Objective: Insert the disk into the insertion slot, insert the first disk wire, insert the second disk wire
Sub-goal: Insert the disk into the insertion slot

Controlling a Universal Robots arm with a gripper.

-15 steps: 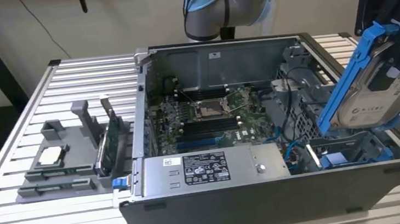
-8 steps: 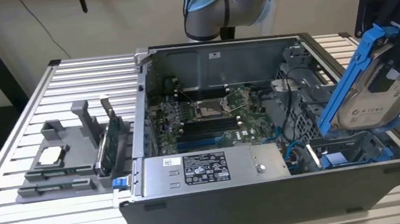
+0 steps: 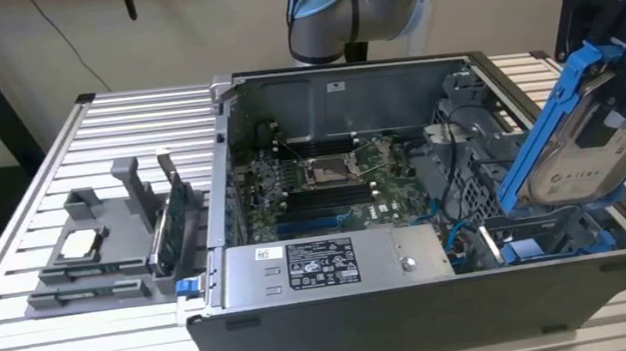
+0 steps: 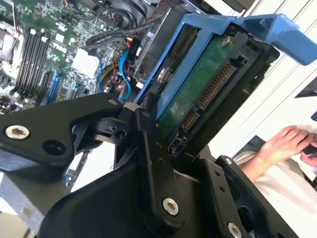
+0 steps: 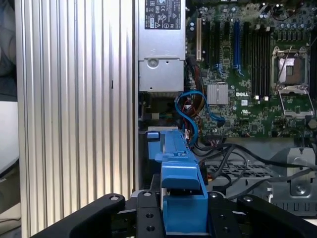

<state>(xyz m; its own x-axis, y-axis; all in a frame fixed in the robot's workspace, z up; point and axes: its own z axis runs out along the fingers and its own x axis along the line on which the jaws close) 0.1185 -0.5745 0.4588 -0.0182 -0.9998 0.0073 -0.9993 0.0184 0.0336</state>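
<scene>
**One disk clamped in the gripper, tilted over the slot**

One arm carries the load. The gripper's black fingers are drawn in narrow against the two sides of the disk's blue carrier frame and pinch it between them. In the second wrist view the drive's green underside and its row of connector pins face the camera. In the exterior view the disk hangs steeply tilted, label side out, at the exterior view's right.

Just under its lower end lies the insertion slot, a dark metal bay with blue tabs in the near right corner of the open computer case. The disk is not seated in it, and I cannot tell whether its lower edge touches the bay.

Beside the slot, loose blue cables curl past the grey power-supply box. Beyond that box lies the green motherboard.

Farther towards the exterior view's left, on the ribbed metal table, a grey fixture holds a green circuit card on edge. A person's hand rests at the edge of the second wrist view, well apart from the gripper.
</scene>
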